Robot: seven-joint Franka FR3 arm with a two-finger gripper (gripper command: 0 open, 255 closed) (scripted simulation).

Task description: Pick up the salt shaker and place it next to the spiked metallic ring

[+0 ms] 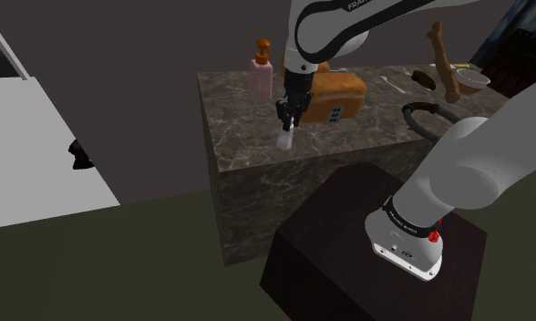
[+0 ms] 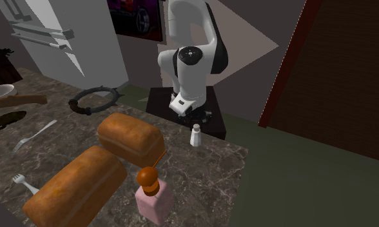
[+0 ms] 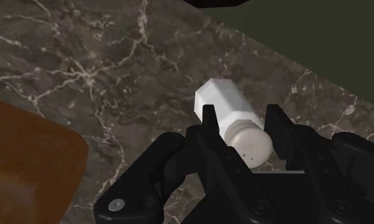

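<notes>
Marble-patterned counter (image 2: 201, 167) as it stood: two brown loaves (image 2: 130, 138) (image 2: 75, 187) lay side by side; a pink bottle (image 2: 153, 197) with an orange-brown pump stood upright just beside them; two forks (image 2: 35, 134) (image 2: 24, 182) and a pale bowl (image 2: 0, 90) lay beyond.
</notes>
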